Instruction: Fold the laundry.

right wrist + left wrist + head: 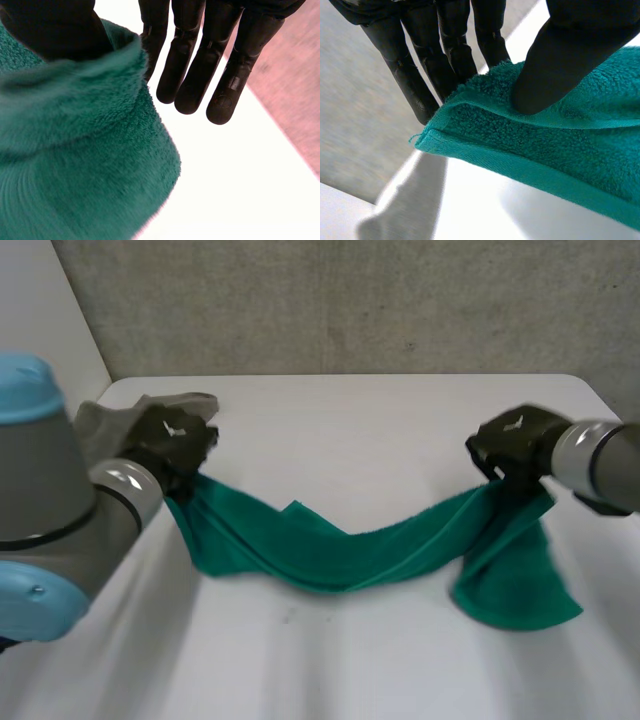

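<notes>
The green towel (pixel 340 550) is strung between the 2 hands across the middle of the white table (pixel 350 410), and its belly sags onto the surface. The left hand (pixel 175 445) holds 1 end up at the left. Its wrist view shows the thumb (pixel 560 65) pressing a hemmed corner against straight fingers (pixel 425 75) in a firm pinch. The right hand (pixel 510 445) holds the other end up at the right, its thumb clamped over a bunched edge, and a loose flap hangs down to the near side. A grey cloth (pixel 120 415) lies at the far left, just behind the left hand. I'd say this is the lift-and-spread step, ahead of a fold. Next the hands would need to draw apart to take up the slack, then lay the towel flat with the right end unbunched.
</notes>
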